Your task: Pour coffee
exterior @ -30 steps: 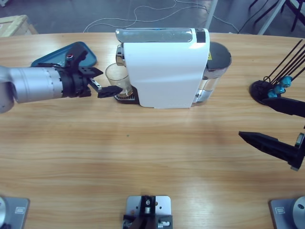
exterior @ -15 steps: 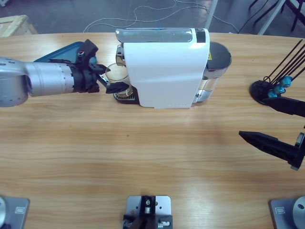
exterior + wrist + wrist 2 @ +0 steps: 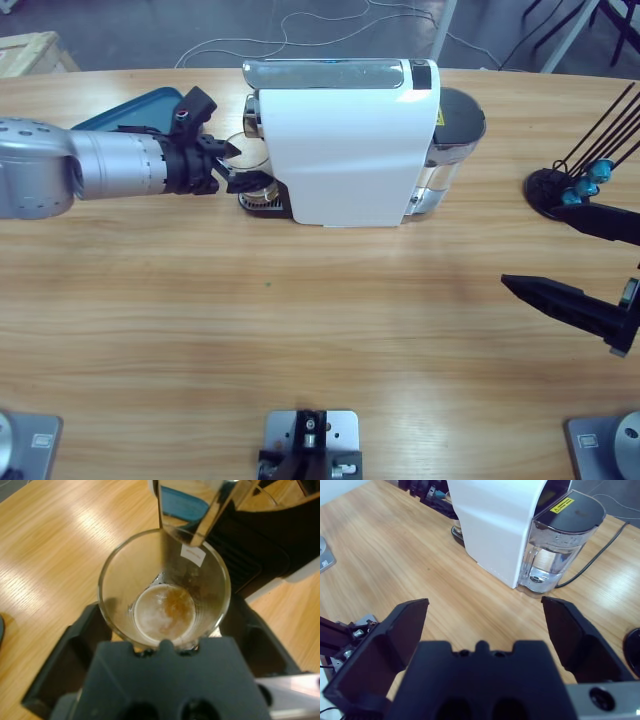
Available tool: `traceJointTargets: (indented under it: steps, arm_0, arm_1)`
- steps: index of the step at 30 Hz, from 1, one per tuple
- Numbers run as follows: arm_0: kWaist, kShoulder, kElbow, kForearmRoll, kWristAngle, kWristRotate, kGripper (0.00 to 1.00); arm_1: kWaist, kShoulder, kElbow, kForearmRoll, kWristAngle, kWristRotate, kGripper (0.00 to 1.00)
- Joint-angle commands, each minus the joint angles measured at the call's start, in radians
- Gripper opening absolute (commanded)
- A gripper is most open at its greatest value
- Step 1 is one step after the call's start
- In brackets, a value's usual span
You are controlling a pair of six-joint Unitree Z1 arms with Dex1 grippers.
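High view: left tool (image 3: 238, 166) has advanced toward 3 o'clock, jaws now flanking the glass tumbler (image 3: 247, 160) under the coffee machine (image 3: 345, 140).

Left wrist: jaws apart around tumbler; coffee (image 3: 166, 611) shallow inside. Fragile, slippery; grip mid-wall.

Right wrist: right tool (image 3: 487, 625) apart, idle.

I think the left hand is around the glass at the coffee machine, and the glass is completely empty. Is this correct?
Not quite. The left hand is around the glass at the coffee machine, but the glass is not empty: the left wrist view shows a shallow layer of brownish coffee at its bottom.
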Motion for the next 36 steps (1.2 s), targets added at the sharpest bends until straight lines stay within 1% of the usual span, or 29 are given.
traceJointTargets:
  steps: [1, 2, 3, 4, 7, 9, 13, 16, 20, 23, 26, 27, 29, 33, 36]
  arm_0:
    - [0.010, 0.057, -0.019, -0.029, -0.010, 0.024, 0.722]
    - [0.010, 0.059, -0.018, -0.030, -0.012, 0.024, 0.644]
    - [0.010, 0.060, -0.017, -0.031, -0.014, 0.025, 0.540]
    - [0.010, 0.060, -0.017, -0.032, -0.015, 0.025, 0.475]
    - [0.011, 0.060, -0.016, -0.032, -0.016, 0.030, 0.462]
    - [0.011, 0.060, -0.013, -0.032, -0.016, 0.033, 0.349]
    - [0.010, 0.056, -0.006, -0.032, -0.016, 0.035, 0.347]
    - [0.011, 0.032, 0.026, -0.033, 0.004, 0.029, 0.347]
    - [0.023, -0.061, 0.109, -0.041, 0.055, 0.010, 0.347]
    - [0.053, -0.141, 0.161, -0.040, 0.077, 0.007, 0.347]
    - [0.124, -0.249, 0.186, -0.024, 0.103, -0.011, 0.352]
    - [0.168, -0.283, 0.185, -0.016, 0.110, -0.024, 0.362]
    - [0.249, -0.299, 0.181, -0.013, 0.128, -0.057, 0.375]
    - [0.417, -0.246, 0.165, -0.029, 0.130, -0.185, 0.379]
    - [0.482, -0.166, 0.145, -0.036, 0.132, -0.223, 0.379]
  arm_1:
    - [0.006, -0.002, 0.022, 0.015, -0.016, 0.004, 1.000]
    - [0.006, -0.002, 0.021, 0.015, -0.016, 0.004, 1.000]
    - [0.006, -0.002, 0.021, 0.015, -0.016, 0.004, 1.000]
    - [0.006, -0.002, 0.021, 0.015, -0.016, 0.004, 1.000]
    - [0.006, -0.001, 0.020, 0.015, -0.018, 0.004, 1.000]
    - [0.006, -0.001, 0.020, 0.015, -0.018, 0.004, 1.000]
    - [0.006, -0.001, 0.020, 0.015, -0.019, 0.004, 1.000]
    - [0.006, 0.000, 0.020, 0.015, -0.021, 0.004, 1.000]
    - [0.006, -0.002, 0.020, 0.015, -0.023, 0.004, 1.000]
    - [0.006, -0.007, 0.020, 0.015, -0.028, 0.006, 1.000]
    - [0.006, -0.013, 0.021, 0.015, -0.028, 0.007, 1.000]
    - [0.006, -0.014, 0.022, 0.015, -0.028, 0.007, 1.000]
    - [0.006, -0.016, 0.022, 0.015, -0.028, 0.007, 1.000]
    - [0.006, -0.029, 0.025, 0.015, -0.028, 0.007, 1.000]
    - [0.006, -0.036, 0.027, 0.015, -0.028, 0.007, 1.000]
